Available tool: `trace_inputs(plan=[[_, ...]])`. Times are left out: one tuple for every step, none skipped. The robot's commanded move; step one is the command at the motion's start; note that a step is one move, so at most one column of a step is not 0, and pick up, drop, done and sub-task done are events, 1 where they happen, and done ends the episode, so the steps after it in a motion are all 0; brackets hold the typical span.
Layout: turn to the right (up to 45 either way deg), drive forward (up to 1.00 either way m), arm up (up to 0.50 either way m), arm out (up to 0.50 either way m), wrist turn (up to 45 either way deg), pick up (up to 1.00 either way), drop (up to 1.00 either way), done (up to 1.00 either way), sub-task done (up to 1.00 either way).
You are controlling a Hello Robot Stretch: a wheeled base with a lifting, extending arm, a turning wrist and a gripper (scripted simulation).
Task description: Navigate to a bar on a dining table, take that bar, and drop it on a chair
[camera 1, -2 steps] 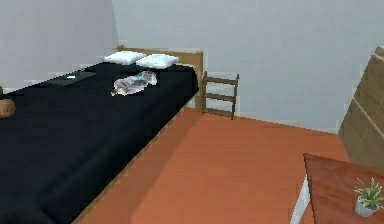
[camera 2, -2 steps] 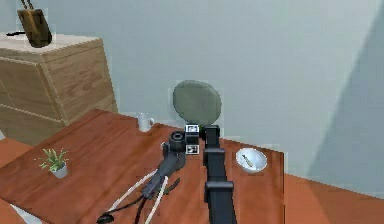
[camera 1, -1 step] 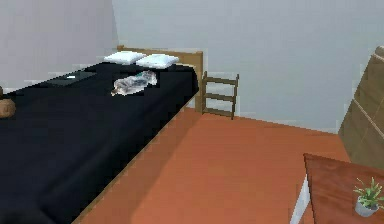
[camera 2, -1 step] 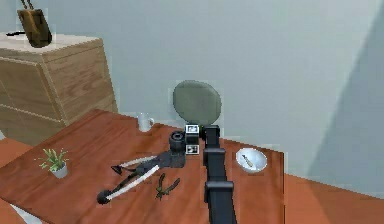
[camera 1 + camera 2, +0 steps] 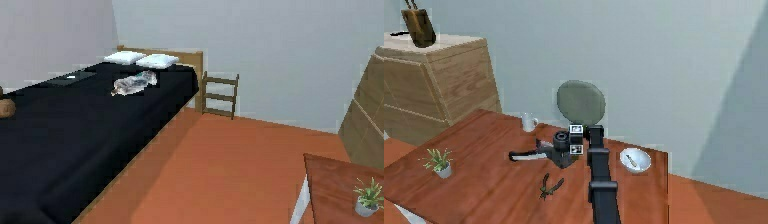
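The gripper (image 5: 522, 155) points toward the arm side view's left above the dining table (image 5: 474, 185), its jaws' state and load untellable, while 1 small dark thing (image 5: 551, 185), possibly the bar, lies just below it.

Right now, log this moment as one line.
stage: arm over wooden table | gripper: hold unclear | nearby: white mug, plant, bowl, small dark tool | small shelf rack: at wall beside bed

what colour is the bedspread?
Black. The bedspread shows best in the forward view, with two white pillows at its head.
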Motion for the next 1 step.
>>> trace_inputs(plan=[[0.0,0.0,0.0,0.0,12.0,0.0,0.0,0.0,0.0]])
